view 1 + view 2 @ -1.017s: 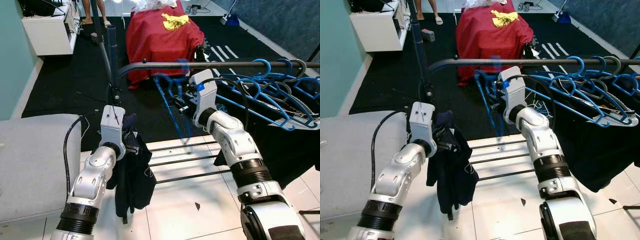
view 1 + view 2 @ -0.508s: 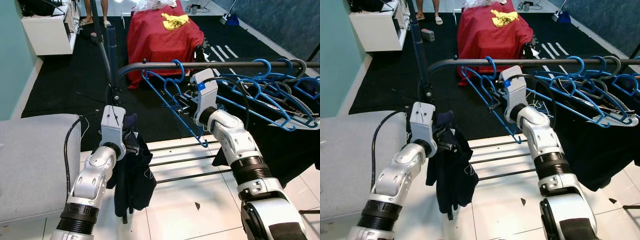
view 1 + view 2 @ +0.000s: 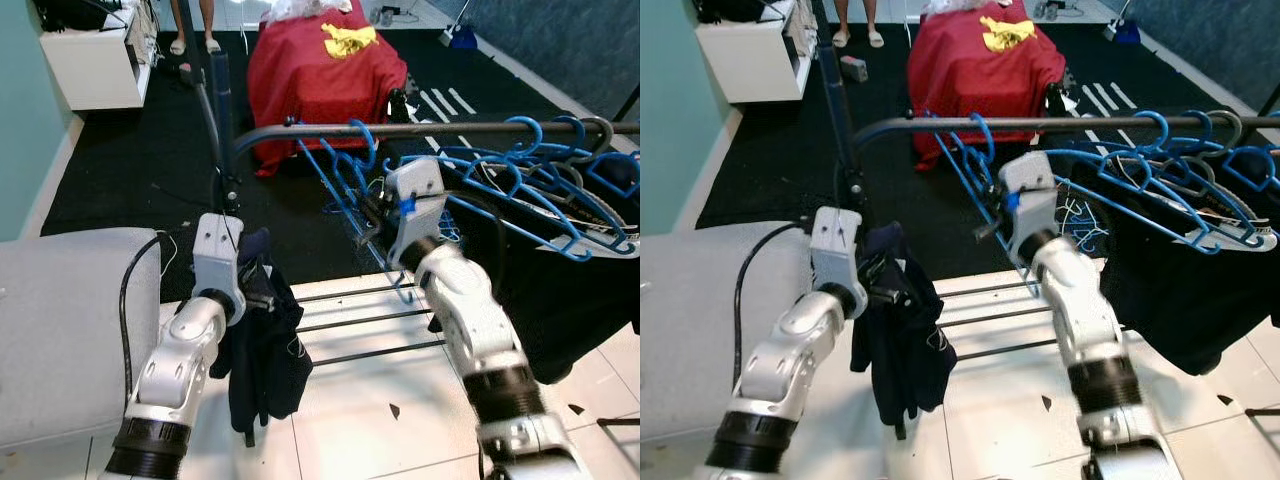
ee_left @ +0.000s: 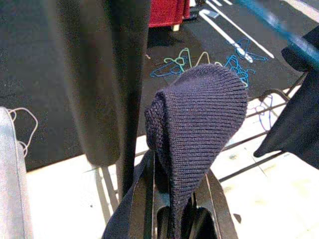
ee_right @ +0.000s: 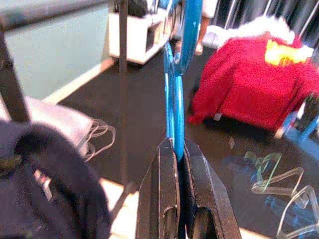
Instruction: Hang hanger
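— Where is the hanger [image 3: 345, 190] found, and how is it held?

— It is seen at the rail [image 3: 430, 129], its hook looped over the bar just left of the other hangers [image 3: 545, 185]. Its blue frame is pinched between the pressed-together fingers of the right gripper [image 5: 175, 164], just below the rail. Whether the hook is fully seated cannot be told.

— How is it expected to handle?

— It is judged light and fairly stiff — thin plastic that may flex or twist if squeezed off-centre, and smooth enough to slip. A hold on the frame close under the hook is judged best, so that swing against the rail is kept small.

— And the left gripper [image 4: 172, 204]?

— It is held below the rail, beside the rack's post [image 3: 222, 115], with its fingers closed on a dark knitted garment [image 3: 262, 345]. The cloth is soft and limp; it hangs down toward the tiled floor [image 3: 380, 400], well apart from the hanger.
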{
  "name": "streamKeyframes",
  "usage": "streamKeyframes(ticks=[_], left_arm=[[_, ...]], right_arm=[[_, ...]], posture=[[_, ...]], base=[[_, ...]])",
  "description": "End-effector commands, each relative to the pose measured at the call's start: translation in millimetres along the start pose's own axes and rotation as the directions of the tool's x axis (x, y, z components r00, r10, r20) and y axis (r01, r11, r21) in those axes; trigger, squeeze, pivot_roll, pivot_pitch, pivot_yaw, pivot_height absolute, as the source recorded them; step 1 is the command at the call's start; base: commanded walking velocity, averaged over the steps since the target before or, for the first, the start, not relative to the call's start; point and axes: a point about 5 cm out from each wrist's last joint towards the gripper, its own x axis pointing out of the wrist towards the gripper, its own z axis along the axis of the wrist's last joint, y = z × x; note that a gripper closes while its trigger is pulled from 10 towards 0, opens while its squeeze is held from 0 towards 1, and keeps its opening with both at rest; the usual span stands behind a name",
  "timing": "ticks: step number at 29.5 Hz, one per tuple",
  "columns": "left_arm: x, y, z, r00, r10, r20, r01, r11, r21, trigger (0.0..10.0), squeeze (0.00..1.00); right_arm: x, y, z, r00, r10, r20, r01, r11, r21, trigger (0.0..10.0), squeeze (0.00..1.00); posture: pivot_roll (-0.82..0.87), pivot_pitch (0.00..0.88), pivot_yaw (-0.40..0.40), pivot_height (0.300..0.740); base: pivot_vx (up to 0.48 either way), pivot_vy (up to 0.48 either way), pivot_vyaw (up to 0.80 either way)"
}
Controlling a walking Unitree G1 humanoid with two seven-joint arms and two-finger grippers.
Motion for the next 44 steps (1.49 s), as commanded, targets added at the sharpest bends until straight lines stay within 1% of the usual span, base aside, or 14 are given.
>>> streamKeyframes(ticks=[1, 6, 7, 8, 11, 14, 19, 22, 24, 25, 30, 35, 40, 44], left_arm=[[-2.8, 1.3, 5, 0.999, 0.004, 0.031, -0.004, 1.000, -0.016, 10.0, 0.00], [-5.8, 2.1, 1, 1.000, 0.012, 0.028, -0.011, 0.999, -0.039, 10.0, 0.00], [-8.2, 1.5, 2, 0.999, 0.013, 0.040, -0.010, 0.997, -0.073, 10.0, 0.00], [-9.7, 0.0, 2, 0.998, 0.000, 0.057, 0.007, 0.993, -0.116, 10.0, 0.00], [-10.6, -4.1, 2, 0.995, -0.050, 0.086, 0.064, 0.985, -0.162, 10.0, 0.00], [-16.1, -6.1, 5, 0.993, -0.064, 0.095, 0.079, 0.983, -0.167, 10.0, 0.00], [-7.3, -3.8, 6, 0.996, -0.022, 0.089, 0.035, 0.989, -0.144, 10.0, 0.00], [-7.7, -2.1, 8, 0.996, 0.001, 0.093, 0.013, 0.989, -0.149, 10.0, 0.00], [-3.7, -1.5, 12, 0.995, 0.001, 0.098, 0.015, 0.987, -0.162, 10.0, 0.00], [-1.1, -1.8, 12, 0.995, -0.005, 0.099, 0.021, 0.987, -0.162, 10.0, 0.00], [-3.1, -4.0, 13, 0.994, -0.017, 0.104, 0.033, 0.987, -0.159, 10.0, 0.00], [-1.2, -3.9, 15, 0.994, -0.017, 0.104, 0.035, 0.984, -0.174, 10.0, 0.00], [-3.5, -5.7, 13, 0.994, -0.024, 0.102, 0.041, 0.986, -0.164, 10.0, 0.00], [-3.6, -6.2, 13, 0.995, -0.028, 0.100, 0.044, 0.986, -0.161, 10.0, 0.00]], right_arm=[[-3.6, -1.1, -3, 1.000, -0.024, -0.016, 0.024, 0.999, 0.023, 0.0, 0.00], [-14.5, 4.3, -27, 0.994, -0.061, -0.093, 0.073, 0.987, 0.142, 0.0, 0.00], [-18.3, 6.1, -31, 0.992, -0.067, -0.109, 0.084, 0.983, 0.163, 3.4, 0.00], [-20.1, 6.3, -34, 0.990, -0.072, -0.123, 0.092, 0.982, 0.163, 10.0, 0.00], [-19.6, 3.7, -38, 0.986, -0.088, -0.145, 0.110, 0.983, 0.149, 10.0, 0.00], [-21.1, 5.1, -32, 0.987, -0.085, -0.139, 0.106, 0.983, 0.152, 10.0, 0.00], [-16.8, 4.7, -35, 0.984, -0.076, -0.160, 0.099, 0.984, 0.145, 10.0, 0.00], [-19.0, 6.8, -34, 0.983, -0.073, -0.166, 0.101, 0.982, 0.162, 10.0, 0.00], [-16.4, 7.1, -32, 0.982, -0.073, -0.172, 0.105, 0.977, 0.185, 10.0, 0.00], [-14.1, 6.9, -32, 0.982, -0.071, -0.174, 0.103, 0.977, 0.186, 10.0, 0.00], [-15.4, 8.5, -29, 0.983, -0.069, -0.170, 0.104, 0.972, 0.208, 10.0, 0.00], [-12.9, 7.6, -29, 0.983, -0.068, -0.172, 0.105, 0.971, 0.215, 10.0, 0.00], [-13.8, 9.2, -29, 0.982, -0.065, -0.176, 0.102, 0.972, 0.214, 10.0, 0.00], [-12.4, 9.7, -29, 0.982, -0.062, -0.178, 0.099, 0.972, 0.212, 10.0, 0.00]], posture=[[-0.05, 0.098, -0.039, 0.740], [-0.05, 0.118, -0.054, 0.740], [-0.05, 0.078, -0.053, 0.740], [-0.05, 0.084, -0.054, 0.740], [-0.06, 0.144, -0.065, 0.740], [-0.06, 0.085, -0.059, 0.740], [-0.07, 0.149, -0.071, 0.740], [-0.07, 0.082, -0.066, 0.740], [-0.07, 0.100, -0.065, 0.740], [-0.07, 0.148, -0.072, 0.740], [-0.06, 0.093, -0.072, 0.740], [-0.07, 0.154, -0.081, 0.740], [-0.06, 0.103, -0.079, 0.740], [-0.06, 0.149, -0.084, 0.740]], base=[[0.000, 0.000, 0.00], [0.000, 0.000, 0.00], [0.000, 0.000, 0.00], [0.000, 0.000, 0.00], [0.000, 0.000, 0.00], [0.000, 0.000, 0.00], [0.000, 0.000, 0.00], [0.000, 0.000, 0.00], [0.000, 0.000, 0.00], [0.000, 0.000, 0.00], [0.000, 0.000, 0.00], [0.000, 0.000, 0.00], [0.000, 0.000, 0.00], [0.000, 0.000, 0.00]])
